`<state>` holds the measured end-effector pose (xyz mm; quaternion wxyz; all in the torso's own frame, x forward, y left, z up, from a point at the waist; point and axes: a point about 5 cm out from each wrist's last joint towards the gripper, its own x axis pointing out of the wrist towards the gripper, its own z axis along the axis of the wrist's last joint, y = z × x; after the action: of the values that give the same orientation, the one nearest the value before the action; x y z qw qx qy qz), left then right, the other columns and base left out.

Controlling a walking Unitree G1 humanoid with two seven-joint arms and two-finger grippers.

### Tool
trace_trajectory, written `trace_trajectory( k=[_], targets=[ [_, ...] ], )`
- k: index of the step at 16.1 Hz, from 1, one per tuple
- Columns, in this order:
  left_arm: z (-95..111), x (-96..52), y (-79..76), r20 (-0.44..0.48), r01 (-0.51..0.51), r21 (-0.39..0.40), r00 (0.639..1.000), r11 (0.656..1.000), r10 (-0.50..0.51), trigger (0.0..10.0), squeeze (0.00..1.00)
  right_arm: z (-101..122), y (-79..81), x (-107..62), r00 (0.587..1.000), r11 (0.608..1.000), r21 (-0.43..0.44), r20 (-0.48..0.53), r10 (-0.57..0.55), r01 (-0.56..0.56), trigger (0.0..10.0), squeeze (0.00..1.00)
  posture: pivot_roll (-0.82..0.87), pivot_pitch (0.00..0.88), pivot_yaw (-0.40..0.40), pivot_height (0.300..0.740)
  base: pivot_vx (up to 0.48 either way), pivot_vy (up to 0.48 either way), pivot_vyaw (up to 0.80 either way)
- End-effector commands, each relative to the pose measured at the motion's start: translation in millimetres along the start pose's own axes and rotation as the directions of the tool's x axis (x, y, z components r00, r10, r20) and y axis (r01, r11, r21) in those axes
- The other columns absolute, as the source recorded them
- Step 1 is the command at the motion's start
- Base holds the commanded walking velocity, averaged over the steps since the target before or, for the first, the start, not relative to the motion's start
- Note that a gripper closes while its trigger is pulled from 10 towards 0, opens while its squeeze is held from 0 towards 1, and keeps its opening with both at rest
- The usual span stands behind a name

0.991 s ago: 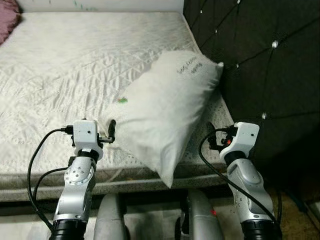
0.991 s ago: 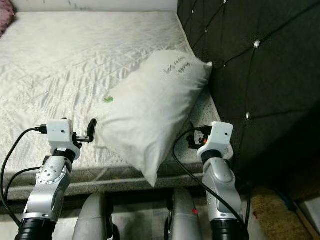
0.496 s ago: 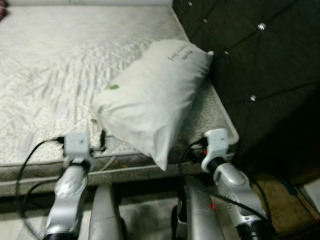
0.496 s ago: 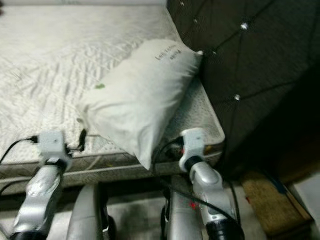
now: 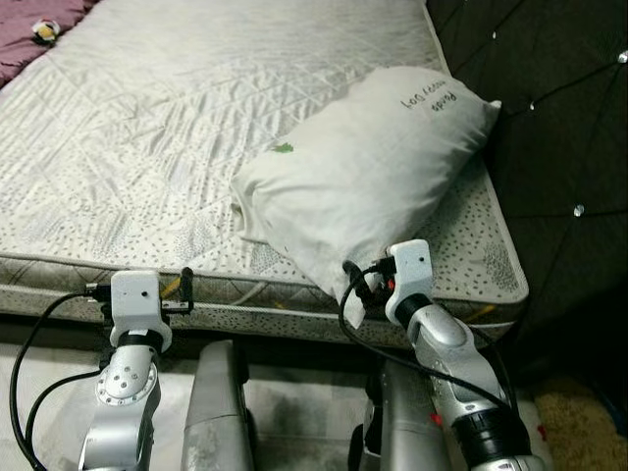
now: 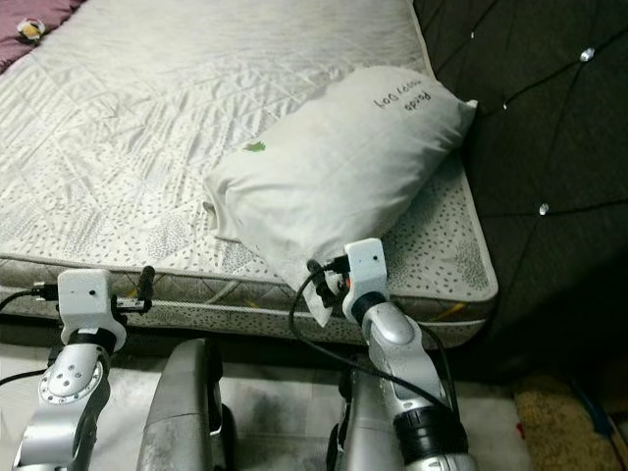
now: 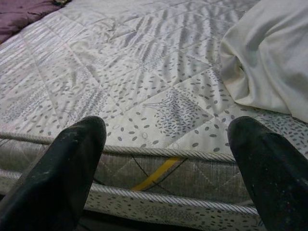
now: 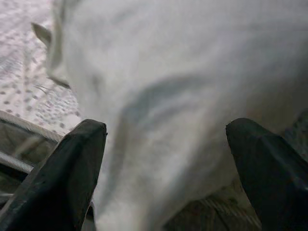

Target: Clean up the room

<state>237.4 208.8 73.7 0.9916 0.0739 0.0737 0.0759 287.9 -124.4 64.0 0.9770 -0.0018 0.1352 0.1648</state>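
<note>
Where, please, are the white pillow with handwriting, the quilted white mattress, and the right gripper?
white pillow point(image 5: 378, 167), left eye view, middle of its top face.
quilted white mattress point(image 5: 147, 128), left eye view, bare quilted top.
right gripper point(image 8: 166, 159), right wrist view, midway between its open fingertips.

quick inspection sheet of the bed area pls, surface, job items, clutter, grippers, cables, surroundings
surface: quilted white mattress with a leaf print, no sheet on it, piped edge facing the robot
job's things: white pillow lying askew at the headboard end, handwriting near its far corner, a small green mark on it, its near corner overhanging the mattress edge
clutter: small toy on purple bedding at the far left
grippers: left gripper with jaws open, level with the mattress edge, holding nothing; right gripper with jaws open around the pillow's near corner
cables: black cable looping off the left wrist, another off the right
surroundings: dark tufted headboard on the right
</note>
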Motion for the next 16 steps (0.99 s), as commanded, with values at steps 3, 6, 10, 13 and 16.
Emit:
trace_trajectory(
  k=[3,6,10,13,16],
  targets=[
    [5.9,1.1,3.3,0.012,-0.011,-0.008,1.0,1.0,0.011,10.0,0.0,-0.1,0.4,4.8,1.0,1.0,-0.005,-0.017,-0.013,0.013,10.0,0.0,0.07,0.129,-0.021,0.548,0.0,0.0,0.0],
    [6.5,0.8,3.3,0.011,-0.008,0.001,1.0,1.0,0.008,10.0,0.0,0.4,-0.3,5.9,0.999,1.0,0.012,-0.037,-0.019,0.02,10.0,0.0,0.06,0.131,-0.021,0.533,0.0,0.0,0.0],
    [4.4,2.7,-1.1,-0.013,0.025,0.003,1.0,1.0,-0.025,10.0,0.0,-6.5,8.2,5.5,0.99,0.996,0.021,-0.112,0.084,-0.082,10.0,0.0,0.06,0.129,-0.02,0.533,0.0,0.0,0.0],
    [5.8,5.4,-2.6,-0.013,0.034,0.003,0.999,0.999,-0.033,10.0,0.0,-3.7,21.6,15.2,0.983,0.993,0.039,-0.138,0.117,-0.113,10.0,0.0,0.06,0.128,-0.021,0.533,0.0,0.0,0.0],
    [6.4,6.0,-3.7,-0.012,0.038,0.005,0.999,0.999,-0.038,10.0,0.0,10.0,35.9,28.6,0.983,0.986,0.098,-0.109,0.147,-0.137,10.0,0.0,0.07,0.12,-0.026,0.533,0.0,0.0,0.0]
  ],
)
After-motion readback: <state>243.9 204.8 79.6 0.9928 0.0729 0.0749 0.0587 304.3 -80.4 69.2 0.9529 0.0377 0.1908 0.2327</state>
